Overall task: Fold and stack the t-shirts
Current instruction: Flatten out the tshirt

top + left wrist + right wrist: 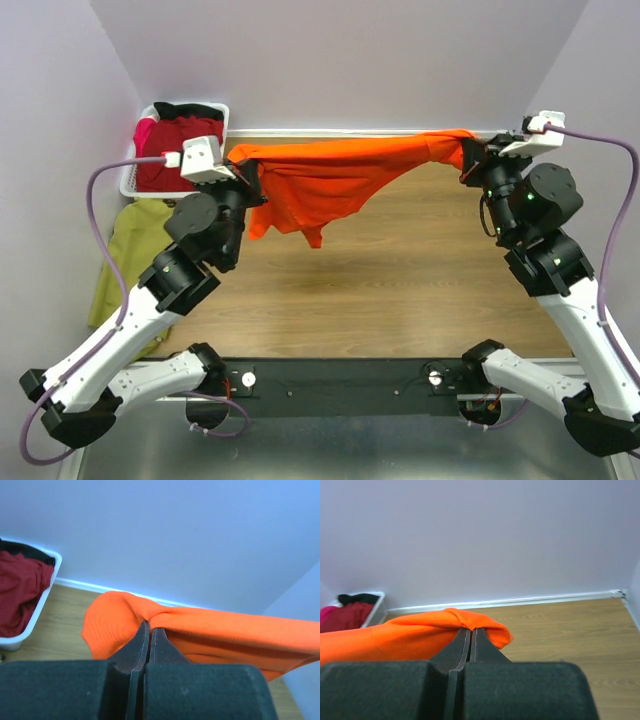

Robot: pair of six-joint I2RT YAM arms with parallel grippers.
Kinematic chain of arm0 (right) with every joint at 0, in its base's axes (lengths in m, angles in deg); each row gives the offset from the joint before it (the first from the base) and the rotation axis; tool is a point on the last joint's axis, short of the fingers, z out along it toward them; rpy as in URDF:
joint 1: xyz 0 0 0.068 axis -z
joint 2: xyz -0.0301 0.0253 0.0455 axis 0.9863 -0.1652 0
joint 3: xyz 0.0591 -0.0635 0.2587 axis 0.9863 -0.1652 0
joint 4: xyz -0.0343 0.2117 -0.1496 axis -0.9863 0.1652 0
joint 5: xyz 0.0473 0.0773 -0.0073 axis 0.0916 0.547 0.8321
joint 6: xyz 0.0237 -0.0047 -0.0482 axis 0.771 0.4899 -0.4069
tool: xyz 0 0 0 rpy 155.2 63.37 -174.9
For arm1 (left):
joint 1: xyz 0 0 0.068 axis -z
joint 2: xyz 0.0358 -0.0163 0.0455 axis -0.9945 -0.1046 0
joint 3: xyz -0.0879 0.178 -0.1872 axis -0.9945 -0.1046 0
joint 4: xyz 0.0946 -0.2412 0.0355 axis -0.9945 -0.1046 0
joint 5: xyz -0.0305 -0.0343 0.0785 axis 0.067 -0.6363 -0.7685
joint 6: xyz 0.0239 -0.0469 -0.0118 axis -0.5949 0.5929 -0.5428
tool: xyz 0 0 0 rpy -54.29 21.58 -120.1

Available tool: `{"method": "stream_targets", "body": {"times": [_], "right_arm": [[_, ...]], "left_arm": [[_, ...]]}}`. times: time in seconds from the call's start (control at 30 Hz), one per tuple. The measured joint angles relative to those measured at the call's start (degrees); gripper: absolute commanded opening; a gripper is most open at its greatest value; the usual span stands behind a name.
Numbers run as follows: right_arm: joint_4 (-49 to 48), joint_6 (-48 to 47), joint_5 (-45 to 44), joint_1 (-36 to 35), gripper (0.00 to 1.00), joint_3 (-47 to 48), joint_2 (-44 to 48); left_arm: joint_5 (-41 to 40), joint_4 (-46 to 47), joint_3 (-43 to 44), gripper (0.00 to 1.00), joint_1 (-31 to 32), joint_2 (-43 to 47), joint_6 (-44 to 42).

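The bright orange t-shirt (pixel 340 180) hangs stretched in the air between my two grippers, above the far part of the wooden table. My left gripper (pixel 248 162) is shut on its left end; in the left wrist view the cloth (pixel 120 625) bunches over the closed gripper (pixel 149 626). My right gripper (pixel 468 150) is shut on its right end; in the right wrist view the cloth (pixel 415 630) folds over the closed gripper (pixel 470 630). A dark red t-shirt (pixel 170 150) lies in the basket. An olive green t-shirt (pixel 130 250) lies at the table's left edge.
The white slatted basket (pixel 222 112) stands at the back left corner, against the wall; it shows too in the left wrist view (pixel 35 615). Lilac walls close the table in at the back and both sides. The wooden table (pixel 400 290) spreads below the hanging shirt.
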Motion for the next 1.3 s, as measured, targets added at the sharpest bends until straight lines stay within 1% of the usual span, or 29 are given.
{"method": "stream_targets", "body": {"times": [0.07,0.17,0.27,0.33,0.43,0.47,0.5,0.53,0.63,0.73,0.8,0.83,0.93,0.97,1.07,1.17,1.3], "right_arm": [[-0.2,1.1,2.6,0.0,0.01,-0.7,1.5],[-2.0,3.1,4.5,0.0,0.01,-3.2,2.4],[-3.9,6.3,3.9,0.0,0.01,-5.8,1.7],[-5.6,10.3,0.7,0.0,0.01,-9.2,-1.5],[-6.3,15.4,-4.9,0.1,0.01,-12.1,-6.2],[-6.3,17.7,-7.1,0.1,0.01,-13.8,-8.5],[-6.2,19.9,-9.8,0.1,0.01,-15.8,-10.4],[-5.9,22.1,-12.2,0.1,0.01,-17.4,-11.9],[-5.5,26.8,-18.1,0.1,0.01,-20.2,-15.4],[-5.4,30.4,-24.2,0.8,0.01,-20.9,-19.0],[-5.6,31.6,-26.1,1.6,0.01,-20.9,-20.2],[-5.8,32.2,-26.7,2.0,0.01,-20.9,-20.8],[-5.7,33.2,-27.3,3.3,0.01,-20.9,-22.6],[-5.7,33.3,-27.5,3.6,0.01,-20.9,-22.9],[-5.7,33.6,-27.9,5.0,0.01,-20.7,-23.8],[-5.7,34.0,-28.1,6.9,0.01,-20.1,-25.1],[-5.7,34.4,-27.9,9.6,0.01,-18.1,-28.8]], "left_arm": [[0.6,0.8,0.0,0.0,0.0,1.6,-0.5],[0.7,2.6,0.0,0.06,0.0,2.5,-1.5],[0.3,6.8,-1.1,0.09,0.0,0.0,-3.6],[-0.3,10.0,-1.2,0.09,0.0,-3.5,-5.0],[-1.8,12.8,-0.1,0.08,-0.1,-13.3,-6.4],[-2.3,12.8,0.9,0.04,-0.2,-17.7,-6.4],[-2.4,12.9,2.0,0.03,-0.4,-23.0,-6.3],[-1.7,12.6,3.2,0.01,-1.0,-29.4,-5.3],[1.6,10.9,4.6,0.0,-3.4,-42.1,-3.2],[4.5,8.9,5.6,0.0,-6.7,-51.1,-1.0],[6.4,7.5,7.1,0.05,-9.4,-56.2,-0.5],[7.7,7.2,8.7,0.1,-10.4,-58.4,-0.2],[10.5,7.4,12.4,0.34,-12.4,-61.1,0.4],[11.0,7.7,13.2,0.46,-12.6,-61.2,0.6],[11.5,9.0,14.9,0.58,-12.8,-61.2,0.5],[11.6,9.9,14.8,0.66,-12.8,-61.0,0.6],[11.4,10.3,12.8,0.69,-13.3,-59.8,0.6]]}}
